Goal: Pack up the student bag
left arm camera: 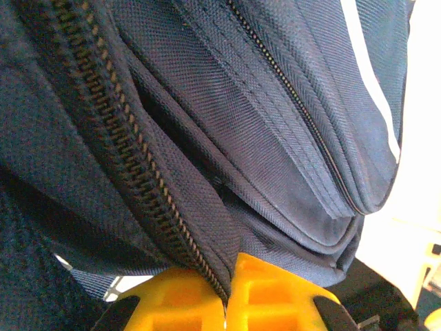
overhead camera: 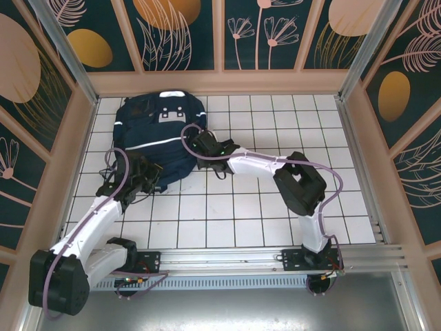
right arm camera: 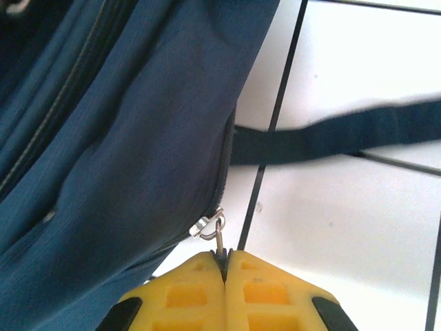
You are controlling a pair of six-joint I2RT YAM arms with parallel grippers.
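Right claw [right arm camera: 224, 261] pinches shut on the small silver metal zipper pull [right arm camera: 218, 238] at the edge of the large dark navy fabric student bag [overhead camera: 157, 127], at the bag's 4 o'clock rim in the top view. Left claw [left arm camera: 226, 293] is clamped on the bag's dark toothed zipper tape [left arm camera: 138, 172] at its 7 o'clock edge, with fabric pressed between its closed jaws. The bag lies flat toward 11 o'clock on the white tiled table [overhead camera: 241, 214]. One dark strap [right arm camera: 344, 134] trails out toward 3 o'clock in the right wrist view. Risks, as I judge them: the thin pull could slip from the yellow fingertips [right arm camera: 186, 296] if tugged off the zipper's line; loose folds beside the teeth could jam the zip; and if the left hold gives, the whole bag would drag instead of the zip running
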